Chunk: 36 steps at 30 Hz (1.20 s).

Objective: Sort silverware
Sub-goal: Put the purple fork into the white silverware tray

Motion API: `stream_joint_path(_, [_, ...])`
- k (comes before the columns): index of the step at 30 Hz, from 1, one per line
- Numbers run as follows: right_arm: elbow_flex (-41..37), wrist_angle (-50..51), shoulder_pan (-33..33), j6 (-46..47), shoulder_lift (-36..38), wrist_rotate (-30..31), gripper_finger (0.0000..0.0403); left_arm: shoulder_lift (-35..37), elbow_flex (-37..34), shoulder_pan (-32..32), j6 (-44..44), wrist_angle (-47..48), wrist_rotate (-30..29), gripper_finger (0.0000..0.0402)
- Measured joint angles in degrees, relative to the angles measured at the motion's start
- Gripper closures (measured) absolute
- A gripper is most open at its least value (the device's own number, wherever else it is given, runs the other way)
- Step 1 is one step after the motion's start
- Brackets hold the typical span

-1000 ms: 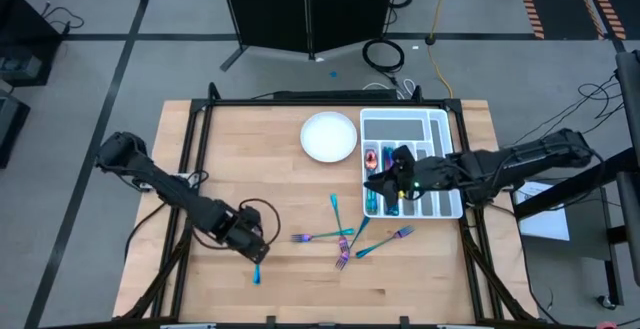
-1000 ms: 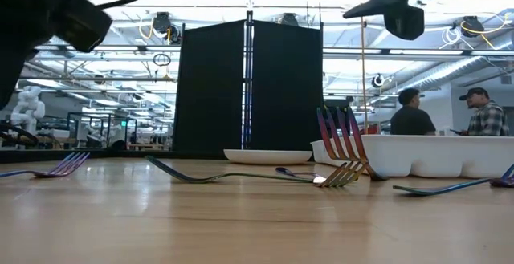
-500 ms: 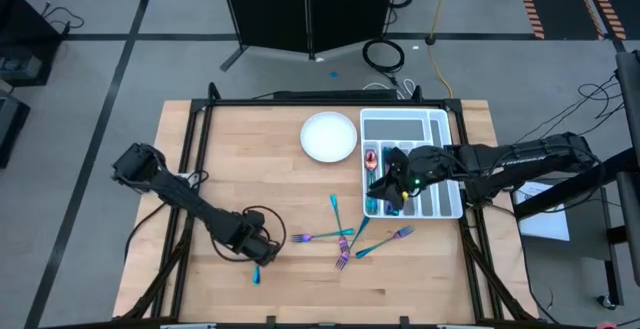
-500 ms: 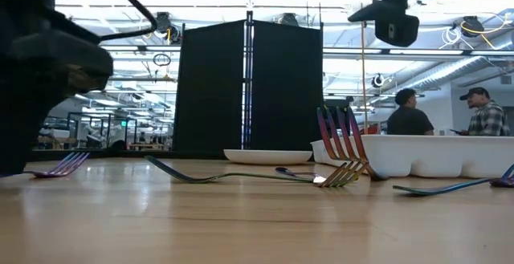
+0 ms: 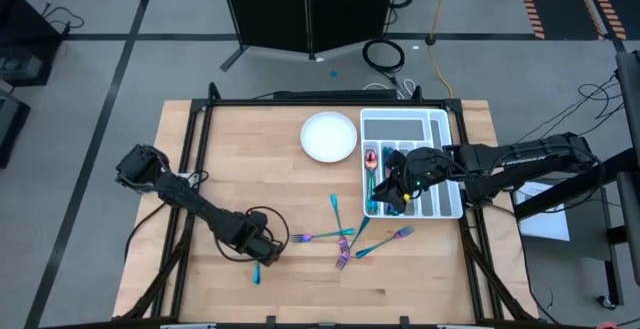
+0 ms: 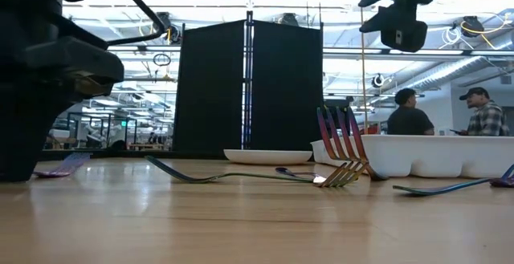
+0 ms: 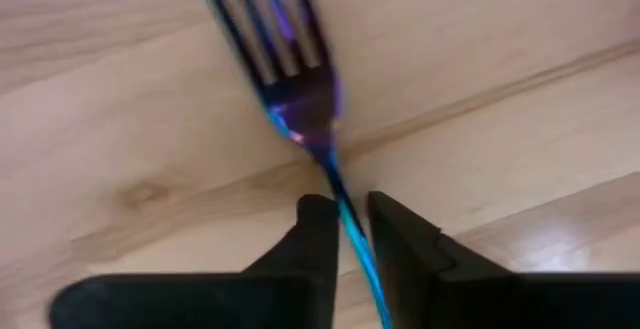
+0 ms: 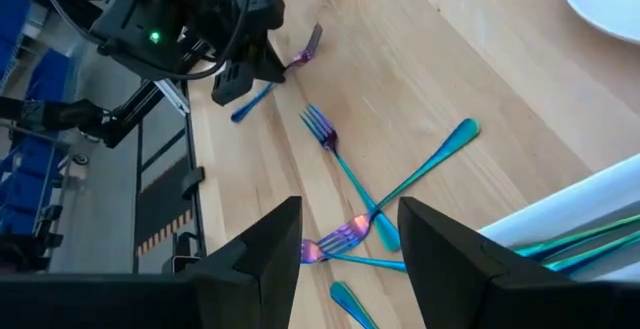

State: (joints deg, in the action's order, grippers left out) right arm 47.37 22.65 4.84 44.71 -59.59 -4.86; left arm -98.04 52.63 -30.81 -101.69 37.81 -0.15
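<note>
Since a second ago: left gripper (image 5: 262,252) dropped from raised to down on the pale wooden surface (image 5: 250,169), over the handle of a blue-purple iridescent fork (image 7: 300,79); right gripper (image 5: 392,191) pulled back slightly over the white compartmented cutlery tray (image 5: 440,119). Loose forks unmoved.

Left wrist view: two dark fingers (image 7: 315,234) straddling the thin fork handle, jaws nearly closed around it, contact not clearly made out; tines blurred, handle end hidden behind the gripper. High view: only the teal handle tip showing below the gripper.

Right jaws part open, empty, hovering over the tray's near-left compartments; tray mostly cut off in right wrist view.

Remaining silverware: cluster of teal-purple forks (image 5: 345,237) crossed at surface centre-front, exact count hard to tell where overlapping; more pieces in the tray, partly hidden under the right arm. Low view: fork tines (image 6: 341,144) propped up in front of the tray.

Round white plate (image 5: 328,136) just beside the tray. Low view: left arm a dark blur at frame edge; two people (image 6: 446,113) in the background room.
</note>
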Motion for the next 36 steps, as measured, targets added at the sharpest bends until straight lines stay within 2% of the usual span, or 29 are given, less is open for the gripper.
stream_joint_path(5, [0.0, 0.0, 0.0, 0.1, 0.0, 0.0, 0.0243, 0.0, 0.1, 0.0, 1.5, -0.5, -0.1, 0.0394])
stream_joint_path(15, [0.0, -0.1, 0.0, 1.1, 0.0, 0.0, 0.0243, 1.5, -0.2, 0.0, 3.3, 0.6, -1.6, 0.04])
stream_joint_path(22, [0.0, -0.1, 0.0, 1.5, 0.0, 0.0, 0.0243, 7.6, -0.3, 0.1, 3.4, 0.8, -4.5, 0.0401])
stream_joint_path(25, [0.0, -0.1, 0.0, 1.5, 0.0, 0.0, 0.0243, 10.5, -0.3, 1.1, 3.2, -0.6, -8.0, 0.0401])
stream_joint_path(28, [0.0, 0.3, 0.0, 1.5, 0.6, 0.0, 0.0243, 13.0, -0.2, 3.3, 3.7, -5.5, -12.2, 0.0401])
stream_joint_path(31, [0.0, 1.8, 0.0, 2.7, 2.5, 0.6, 0.0243, 13.8, -0.2, 7.7, 8.6, -14.3, -14.7, 0.0401])
stream_joint_path(34, [0.0, 4.9, 0.0, 4.5, 5.5, 4.5, 0.0243, 12.8, -0.1, 13.6, 15.2, -25.8, -14.7, 0.0401])
stream_joint_path(36, [0.0, 7.1, 0.0, 5.8, 8.2, 7.3, 0.0243, 11.2, -0.1, 17.8, 19.0, -33.3, -12.7, 0.0401])
